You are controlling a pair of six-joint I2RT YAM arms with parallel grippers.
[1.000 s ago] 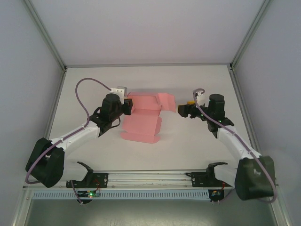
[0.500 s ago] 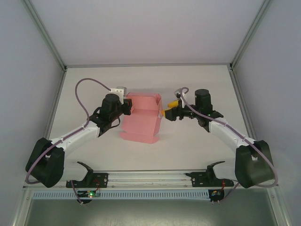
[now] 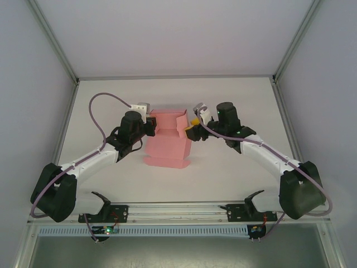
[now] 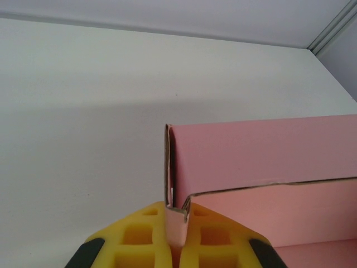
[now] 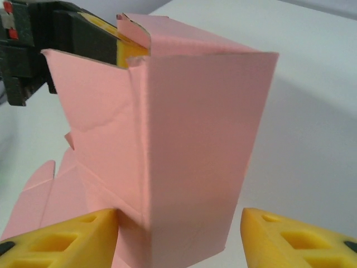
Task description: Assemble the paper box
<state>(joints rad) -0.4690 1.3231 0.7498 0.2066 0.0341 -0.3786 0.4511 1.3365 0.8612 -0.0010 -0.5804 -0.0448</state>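
The pink paper box [image 3: 167,146] lies mid-table, partly folded, with its walls raised at the back. My left gripper [image 3: 152,127] is shut on the box's back-left corner; in the left wrist view its yellow fingers [image 4: 139,234] pinch a doubled card edge [image 4: 177,220] below the upright wall [image 4: 262,162]. My right gripper [image 3: 190,132] is at the box's right side. In the right wrist view it stands open [image 5: 179,234] astride a raised side panel [image 5: 189,139]. Its left finger [image 5: 72,240] touches the card, while the right finger [image 5: 295,237] is apart from it.
The white table [image 3: 234,167] is enclosed by pale walls and aluminium posts [image 3: 56,44]. A metal rail [image 3: 178,211] runs along the near edge between the arm bases. A purple cable [image 3: 103,97] loops above the left arm.
My right gripper has moved left to the box and its jaws have narrowed. The right flap, flat before, now stands up. The left gripper has kept its grip and place.
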